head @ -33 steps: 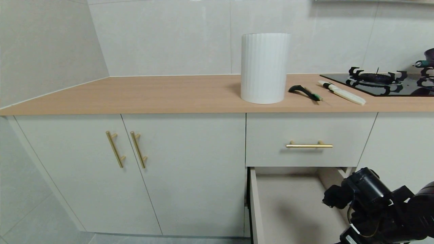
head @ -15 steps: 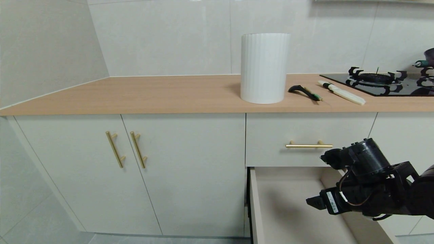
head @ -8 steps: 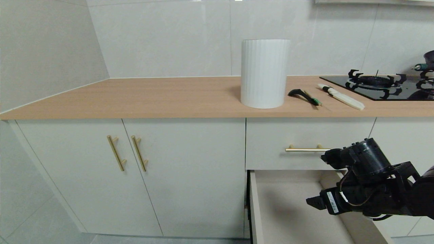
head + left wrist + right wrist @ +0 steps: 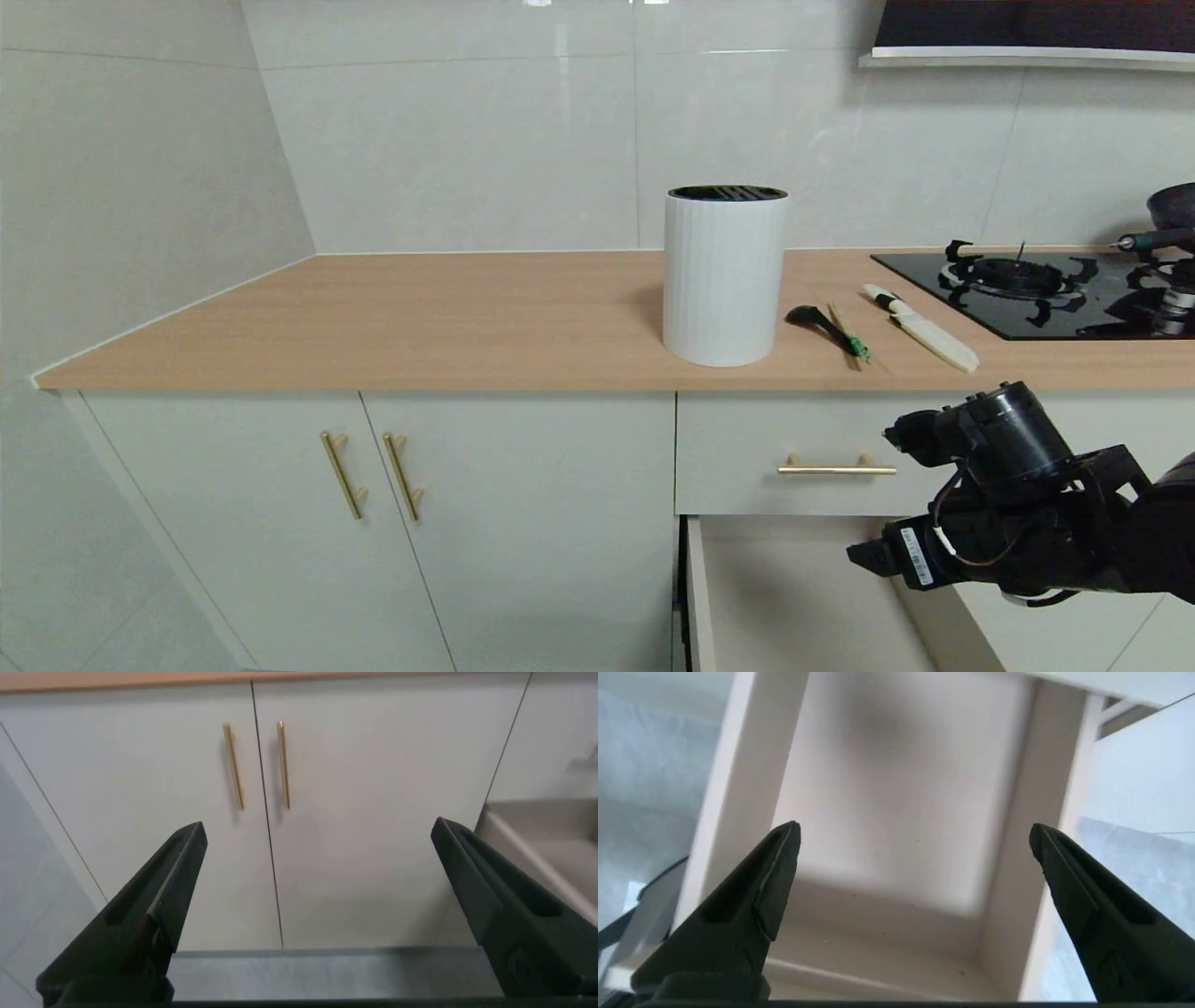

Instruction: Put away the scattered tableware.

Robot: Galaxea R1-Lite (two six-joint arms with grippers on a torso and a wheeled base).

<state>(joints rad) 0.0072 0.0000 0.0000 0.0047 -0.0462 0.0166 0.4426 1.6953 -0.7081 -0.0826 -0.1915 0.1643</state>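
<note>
On the wooden counter (image 4: 467,317) stands a white ribbed utensil holder (image 4: 724,276) with a black slotted top. To its right lie a black spoon (image 4: 808,316), chopsticks with green ends (image 4: 849,337) and a knife in a cream sheath (image 4: 922,329). Below them, the lower drawer (image 4: 794,597) is pulled out and empty. My right gripper (image 4: 873,557) hangs open above that drawer's right part; the right wrist view has the open right gripper (image 4: 912,831) over the bare drawer floor (image 4: 896,793). My left gripper (image 4: 318,826) is open, holding nothing, facing the cabinet doors (image 4: 262,812).
A shut upper drawer with a gold handle (image 4: 836,469) sits just under the counter. Two cabinet doors with gold handles (image 4: 373,476) are shut at the left. A black gas hob (image 4: 1027,289) with a pot (image 4: 1172,210) occupies the counter's right end, under a hood (image 4: 1027,37).
My right arm rose from low in the open drawer to above it and turned. The head camera then lifted, so the whole scene sits lower and the holder's top shows.
</note>
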